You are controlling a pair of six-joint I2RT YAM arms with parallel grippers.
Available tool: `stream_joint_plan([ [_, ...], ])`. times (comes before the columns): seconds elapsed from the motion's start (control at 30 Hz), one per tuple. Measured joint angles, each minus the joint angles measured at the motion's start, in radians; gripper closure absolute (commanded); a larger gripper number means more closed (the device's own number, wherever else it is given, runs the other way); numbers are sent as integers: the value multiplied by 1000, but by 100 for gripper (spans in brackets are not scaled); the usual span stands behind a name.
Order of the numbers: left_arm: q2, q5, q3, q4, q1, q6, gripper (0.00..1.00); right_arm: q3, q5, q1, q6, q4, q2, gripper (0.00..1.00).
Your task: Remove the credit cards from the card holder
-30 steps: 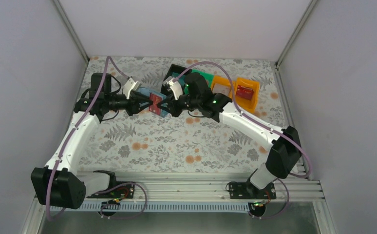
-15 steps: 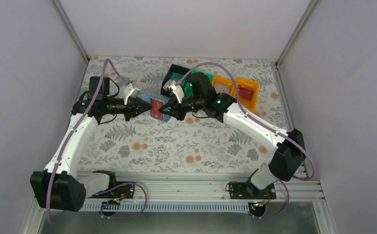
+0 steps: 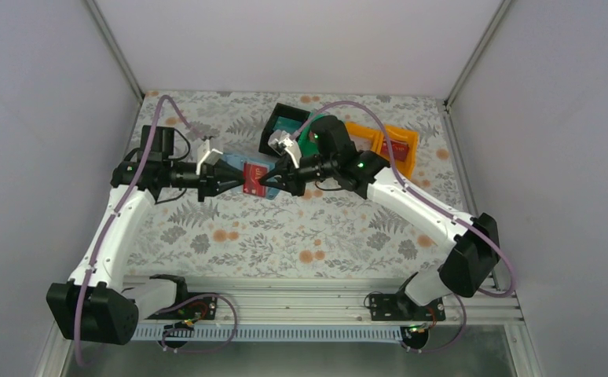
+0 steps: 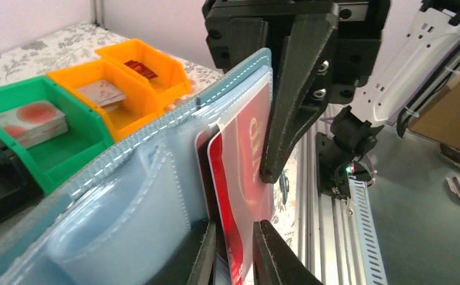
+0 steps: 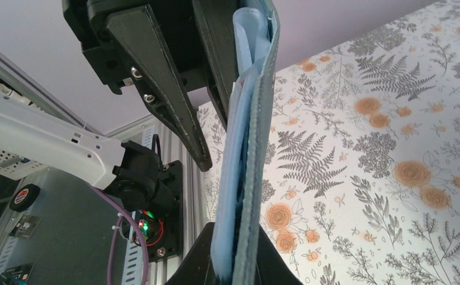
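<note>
Above the surface (image 3: pixel 285 236), toward 10 o'clock of centre, the right end effector (image 3: pixel 275 181) clamps the card holder (image 3: pixel 258 166) from 3 o'clock while the left end effector (image 3: pixel 234 180) closes in on its red credit card (image 4: pixel 239 178) from 9 o'clock — a tight fit could drag the holder loose.

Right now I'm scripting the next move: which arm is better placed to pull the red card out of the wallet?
Left. The left gripper is closing on the red card at its exposed end, while the right gripper clamps the wallet at its opposite edge, bracing it.
</note>
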Motion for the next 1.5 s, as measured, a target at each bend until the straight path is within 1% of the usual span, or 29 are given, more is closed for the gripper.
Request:
stream_joint_plan([
  [0.1,-5,22,0,21,-2,-29,82,-2,-18,-5,-6,18,-3,96],
  [0.2,-8,5,0,79,-10,-100,82,-2,-28,-13,-5,43,-3,96],
  [0.23,-9,-4,1,100,-14,-123,81,-2,-31,-15,-5,50,-3,96],
  [0.27,-9,-11,3,116,-19,-141,76,-2,-36,-17,-5,56,-3,96],
  [0.33,-8,-18,10,131,-30,-159,71,-2,-45,-23,-5,66,-3,96],
  [0.4,-5,-29,23,127,-45,-164,70,-1,-48,-29,-5,68,-3,96],
  [0.47,9,-46,45,109,-60,-156,74,4,-48,-32,-3,63,-3,96],
  [0.6,61,-62,121,35,-63,-103,96,17,-24,-35,28,58,-3,96],
  [0.77,135,-69,216,-71,-54,4,98,29,8,-37,70,53,-4,95],
  [0.87,134,-47,219,-104,-39,29,97,29,6,-38,75,51,-4,89],
  [0.9,130,-39,217,-100,-33,24,98,29,5,-39,76,54,-4,85],
  [0.97,96,-16,171,-32,-21,-26,98,27,5,-41,81,76,-4,78],
  [1.0,51,6,108,27,-22,-75,98,26,6,-40,86,107,0,76],
  [1.03,27,11,78,43,-37,-101,98,26,-3,-40,82,153,6,75],
  [1.1,-10,15,32,70,-46,-142,98,25,-19,-40,85,190,8,74],
  [1.2,-12,27,26,95,-45,-183,98,24,-37,-45,73,232,8,76],
  [1.33,-12,29,25,126,-26,-209,98,-5,-77,-66,58,272,7,90],
  [1.4,-12,32,18,138,-18,-216,98,-18,-100,-74,55,274,7,95],
  [1.5,-12,40,16,150,-14,-227,98,-21,-127,-82,48,266,10,96],
])
